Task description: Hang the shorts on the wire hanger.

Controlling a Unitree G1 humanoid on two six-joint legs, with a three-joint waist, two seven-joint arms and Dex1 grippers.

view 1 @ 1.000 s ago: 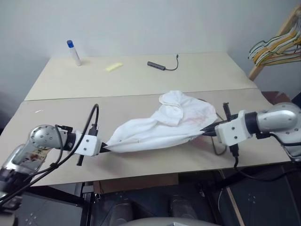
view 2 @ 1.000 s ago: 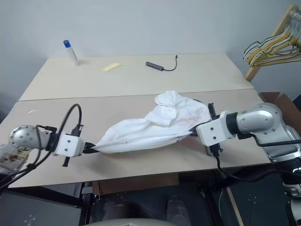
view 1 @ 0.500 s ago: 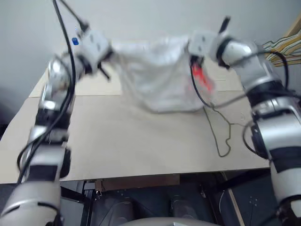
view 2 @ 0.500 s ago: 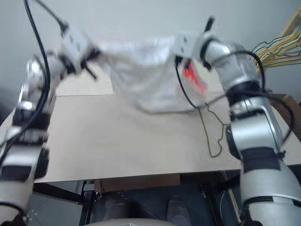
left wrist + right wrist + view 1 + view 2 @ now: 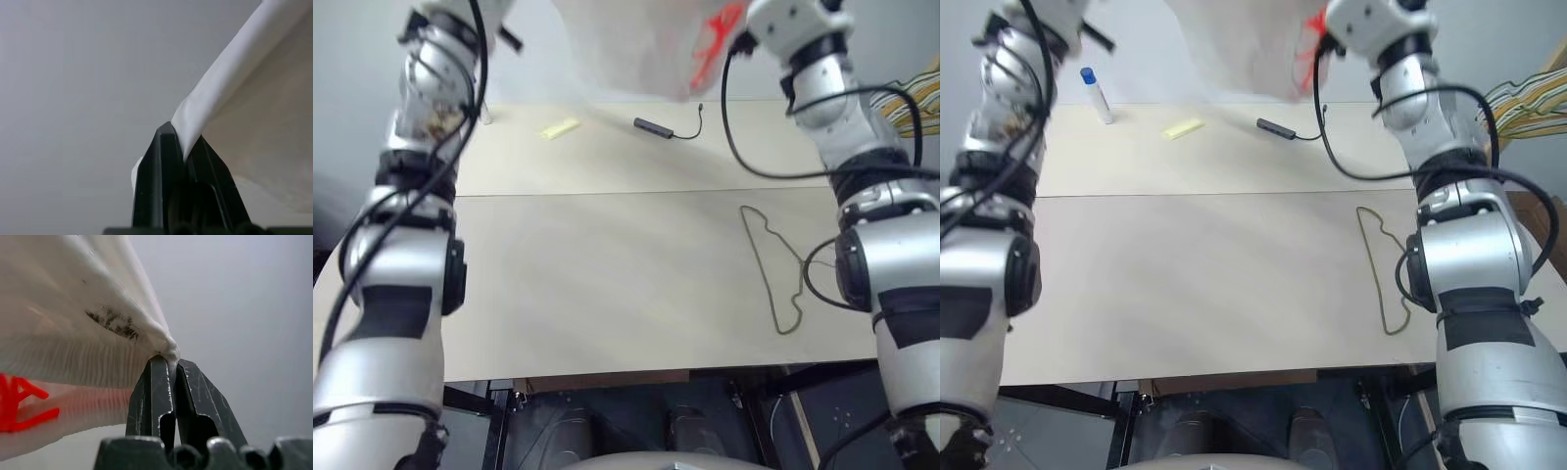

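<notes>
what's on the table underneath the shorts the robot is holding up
Below the raised shorts sit a dark adapter with its cable and a yellow piece. The shorts' hem covers the wall behind, not the table.

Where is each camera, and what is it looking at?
Left eye view: on the head, looking down over both raised arms at the table, the wire hanger and the shorts.
Right eye view: beside it, same scene.
Left wrist view: on the left wrist; left tool pinching the shorts.
Right wrist view: on the right wrist; right tool pinching the waistband.
Shared: the shorts.
</notes>
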